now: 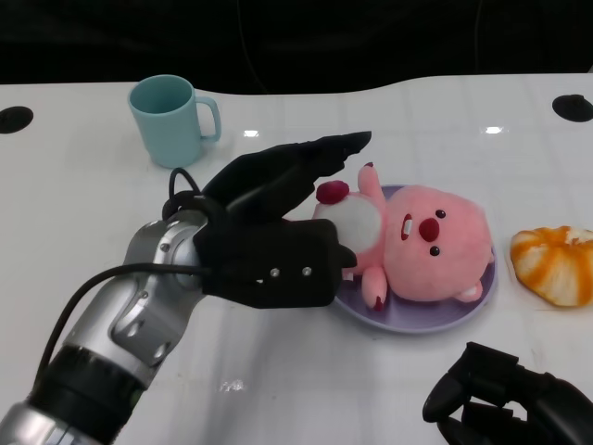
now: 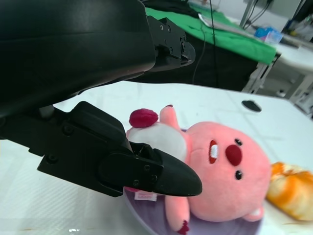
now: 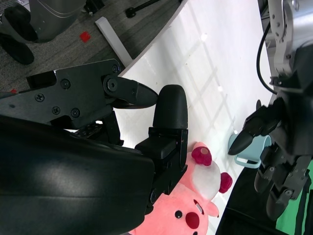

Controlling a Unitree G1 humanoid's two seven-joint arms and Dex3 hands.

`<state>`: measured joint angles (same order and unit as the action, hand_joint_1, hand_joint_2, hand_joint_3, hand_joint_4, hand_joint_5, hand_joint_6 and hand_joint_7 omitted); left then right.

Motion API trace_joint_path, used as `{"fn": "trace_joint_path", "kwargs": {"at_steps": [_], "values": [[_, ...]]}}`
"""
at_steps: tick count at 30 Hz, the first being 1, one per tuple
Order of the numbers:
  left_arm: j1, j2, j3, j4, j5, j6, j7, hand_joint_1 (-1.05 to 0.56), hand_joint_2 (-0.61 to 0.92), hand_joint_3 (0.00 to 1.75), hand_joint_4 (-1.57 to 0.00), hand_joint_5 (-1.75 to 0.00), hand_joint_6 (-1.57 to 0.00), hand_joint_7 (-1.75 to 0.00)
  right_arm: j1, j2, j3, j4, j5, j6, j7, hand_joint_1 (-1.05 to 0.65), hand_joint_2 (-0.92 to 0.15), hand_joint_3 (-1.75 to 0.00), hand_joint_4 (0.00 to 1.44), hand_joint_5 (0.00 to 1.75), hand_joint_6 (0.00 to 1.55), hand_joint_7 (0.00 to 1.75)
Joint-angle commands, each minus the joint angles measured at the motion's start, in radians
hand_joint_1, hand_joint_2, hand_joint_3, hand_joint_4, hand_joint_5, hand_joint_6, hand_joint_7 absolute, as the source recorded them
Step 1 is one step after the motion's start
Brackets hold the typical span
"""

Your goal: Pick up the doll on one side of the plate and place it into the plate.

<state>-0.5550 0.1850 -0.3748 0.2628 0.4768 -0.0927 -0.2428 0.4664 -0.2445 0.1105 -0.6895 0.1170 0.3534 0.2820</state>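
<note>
A pink plush doll (image 1: 426,246) with a white belly lies on its back in the purple plate (image 1: 417,320), right of the table's middle. My left hand (image 1: 269,232) is just left of the doll, its fingers stretched out above the doll's raised arm and its thumb beside the belly. In the left wrist view the doll (image 2: 220,166) lies beyond the spread fingers and thumb (image 2: 146,169), with nothing gripped between them. My right hand (image 1: 510,399) hovers low at the table's front right, empty, short of the plate. The right wrist view shows the doll (image 3: 190,205) past my right hand's fingers (image 3: 168,110).
A light blue mug (image 1: 171,119) stands at the back left. An orange-and-white peeled-fruit toy (image 1: 556,264) lies right of the plate. Two black round holes (image 1: 573,107) sit at the table's far corners. Beyond the table edge are a floor and green-covered benches (image 2: 220,29).
</note>
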Motion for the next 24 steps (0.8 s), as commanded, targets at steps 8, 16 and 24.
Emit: {"fn": "trace_joint_path", "kwargs": {"at_steps": [8, 16, 24], "values": [[0.266, -0.032, 0.160, -0.223, -0.276, -0.057, 0.004, -0.32, 0.91, 0.04, -0.17, -1.04, -0.49, -0.26, 0.004, -0.008, -0.011, -0.014, 0.005, 0.000, -0.003, -0.30, -0.92, -0.49, 0.65, 1.75, 0.48, 1.63], [0.426, -0.083, 0.241, -0.364, -0.474, 0.009, -0.001, -0.07, 0.53, 0.95, -0.64, -1.08, -0.78, -0.67, 0.008, -0.012, -0.008, -0.014, 0.004, -0.006, 0.001, -0.30, -0.92, -0.50, 0.65, 1.75, 0.49, 1.62], [0.609, -0.113, 0.267, -0.569, -0.546, 0.158, 0.028, -0.04, 0.41, 1.42, -0.93, -1.29, -0.93, -1.00, 0.034, -0.017, -0.001, -0.025, 0.001, -0.022, 0.008, -0.26, -0.92, -0.52, 0.66, 1.75, 0.49, 1.64]]}}
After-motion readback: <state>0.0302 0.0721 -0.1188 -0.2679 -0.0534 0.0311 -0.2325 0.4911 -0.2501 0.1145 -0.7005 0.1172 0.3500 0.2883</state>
